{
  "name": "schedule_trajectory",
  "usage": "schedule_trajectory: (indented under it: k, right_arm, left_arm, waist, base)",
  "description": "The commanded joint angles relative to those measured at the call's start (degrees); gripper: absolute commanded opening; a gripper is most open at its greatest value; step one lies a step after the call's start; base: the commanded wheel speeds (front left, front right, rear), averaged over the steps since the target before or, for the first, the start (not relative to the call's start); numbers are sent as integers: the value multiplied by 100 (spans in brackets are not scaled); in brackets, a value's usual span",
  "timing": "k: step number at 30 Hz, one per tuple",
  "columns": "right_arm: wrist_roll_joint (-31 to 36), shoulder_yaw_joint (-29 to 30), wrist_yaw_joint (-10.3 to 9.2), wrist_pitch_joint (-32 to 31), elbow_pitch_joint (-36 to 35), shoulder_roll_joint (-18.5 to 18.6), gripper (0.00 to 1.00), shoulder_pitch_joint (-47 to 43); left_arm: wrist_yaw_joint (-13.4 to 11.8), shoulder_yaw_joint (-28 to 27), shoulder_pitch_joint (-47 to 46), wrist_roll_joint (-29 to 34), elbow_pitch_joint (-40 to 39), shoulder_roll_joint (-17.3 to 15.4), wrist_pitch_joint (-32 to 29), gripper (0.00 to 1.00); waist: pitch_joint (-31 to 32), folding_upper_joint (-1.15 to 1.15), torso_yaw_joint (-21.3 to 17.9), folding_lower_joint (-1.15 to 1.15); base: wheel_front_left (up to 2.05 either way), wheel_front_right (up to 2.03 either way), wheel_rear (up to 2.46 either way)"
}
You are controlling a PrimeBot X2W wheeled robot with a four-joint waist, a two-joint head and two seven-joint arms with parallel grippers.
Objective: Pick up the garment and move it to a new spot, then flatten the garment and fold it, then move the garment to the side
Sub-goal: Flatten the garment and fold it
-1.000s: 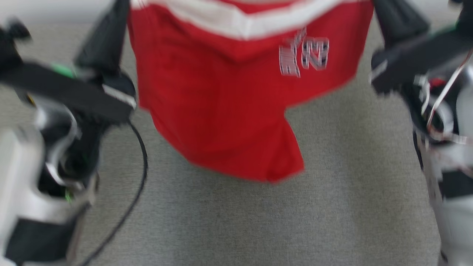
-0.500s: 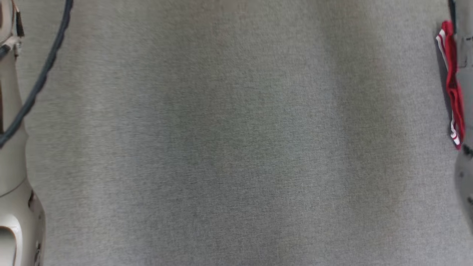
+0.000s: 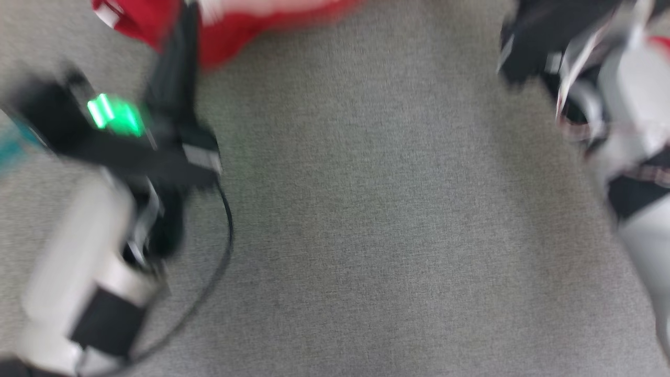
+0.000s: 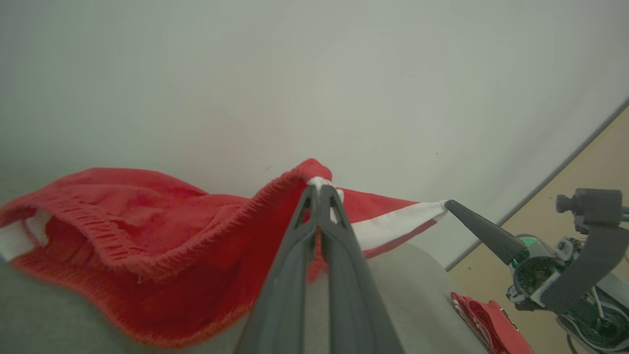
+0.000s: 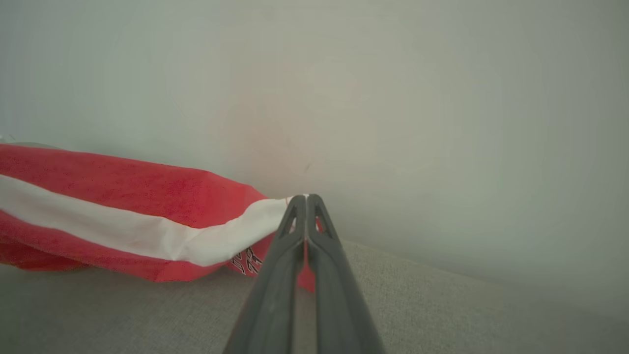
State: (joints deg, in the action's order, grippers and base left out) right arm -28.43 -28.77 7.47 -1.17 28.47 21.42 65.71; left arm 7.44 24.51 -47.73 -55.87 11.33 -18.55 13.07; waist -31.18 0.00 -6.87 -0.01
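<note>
Red shorts (image 4: 147, 255) are pinched at opposite edges by left gripper (image 4: 319, 189) and right gripper (image 5: 305, 199), stretched between the clamped tips.

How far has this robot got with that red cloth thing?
Done: the pick-up. The left gripper and right gripper are each shut on an edge of the red-and-white garment, stretched between them. In hand: placing it on the grey surface, where its lower part seems to rest. Left: flattening, folding, moving it aside.
</note>
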Motion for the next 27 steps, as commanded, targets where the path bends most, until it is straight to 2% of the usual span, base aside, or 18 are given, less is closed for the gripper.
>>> schedule_trajectory:
  k: [1,4,9,16,22,27]
  right_arm:
    - [-240,-118,4,-127,-189,68,0,-411]
    - [-657,-257,4,-493,-774,441,0,-1106]
    - [-949,-332,4,-1092,-1604,987,0,-2292]
    - [-1299,344,4,-1864,-2388,1435,0,-3890]
    - [-1268,895,4,-2450,-2843,1519,0,-4815]
    - [-1164,1415,4,-3050,-3243,1395,0,-5560]
  left_arm:
    - [-1,113,381,-116,95,20,71,0]
    - [-1,496,961,-252,216,-16,118,0]
    - [0,1062,1728,-576,112,-143,154,0]
    - [-1,1487,2649,-1226,-152,-470,94,0]
    - [1,1516,3202,-1664,-367,-790,54,0]
    - [0,1539,3722,-2054,-616,-1134,-69,0]
  waist:
    - [371,0,91,1]
    - [725,0,178,1]
    - [1314,0,297,1]
    - [2090,0,467,1]
    - [2361,0,492,1]
    - [2453,0,470,1]
  base:
    - [0,0,0]
    - [0,0,0]
    - [0,0,0]
    - [0,0,0]
    - [0,0,0]
    - [0,0,0]
